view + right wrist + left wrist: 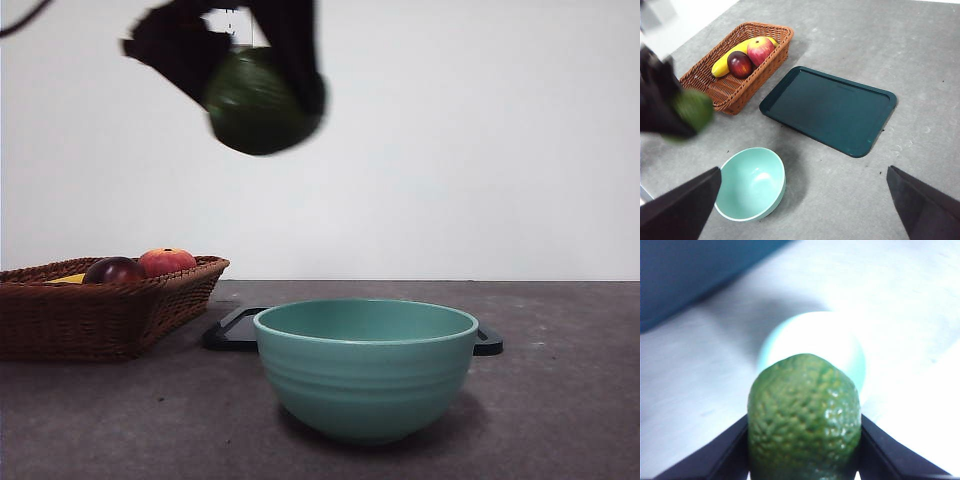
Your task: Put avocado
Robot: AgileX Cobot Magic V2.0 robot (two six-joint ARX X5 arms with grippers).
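The avocado is dark green with bumpy skin and hangs high in the air, left of the bowl and right of the basket. My left gripper is shut on it, one black jaw pressing each side of the avocado in the left wrist view. The right wrist view shows the avocado blurred in that gripper, above the table between basket and bowl. My right gripper is open and empty, high over the table.
A mint-green bowl stands at the front, partly seen below the avocado as the bowl. Behind it lies a dark tray. A wicker basket at the left holds a maroon fruit, a red-orange fruit and a banana.
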